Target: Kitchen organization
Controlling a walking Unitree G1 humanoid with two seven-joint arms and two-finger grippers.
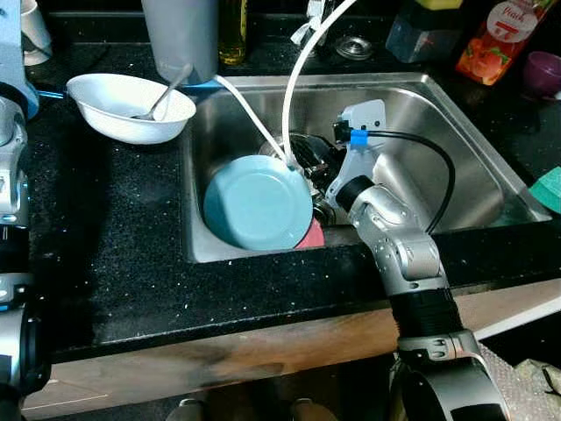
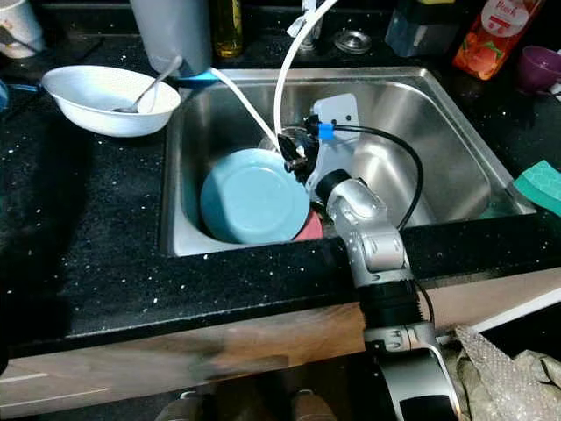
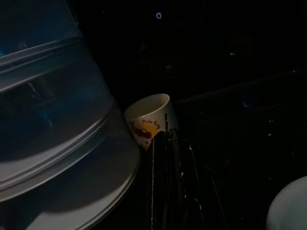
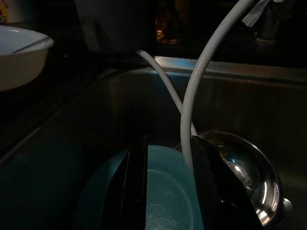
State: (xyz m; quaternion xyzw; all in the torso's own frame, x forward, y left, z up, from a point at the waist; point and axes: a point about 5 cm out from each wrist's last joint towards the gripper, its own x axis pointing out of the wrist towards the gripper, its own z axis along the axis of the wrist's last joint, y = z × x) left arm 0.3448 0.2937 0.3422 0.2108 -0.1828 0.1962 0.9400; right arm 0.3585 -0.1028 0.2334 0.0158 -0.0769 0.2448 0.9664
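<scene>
A light blue plate (image 1: 259,202) lies face up in the steel sink (image 1: 438,114), over something red (image 1: 311,235). My right gripper (image 1: 307,171) reaches down into the sink at the plate's far right rim. In the right wrist view it stands open (image 4: 168,141), with the blue plate (image 4: 163,201) showing between the fingers and nothing gripped. A white hose (image 4: 192,110) runs down against one finger. A shiny metal bowl (image 4: 240,167) sits just beside it. My left gripper (image 3: 165,187), shut, hangs in the dark by a white printed cup (image 3: 148,115).
A white bowl with a spoon (image 1: 131,105) stands on the black counter left of the sink. Behind the sink are a grey container (image 1: 180,35), an oil bottle (image 1: 232,31), a juice carton (image 1: 495,39) and a purple cup (image 1: 543,70). A green sponge (image 1: 548,189) lies at the right.
</scene>
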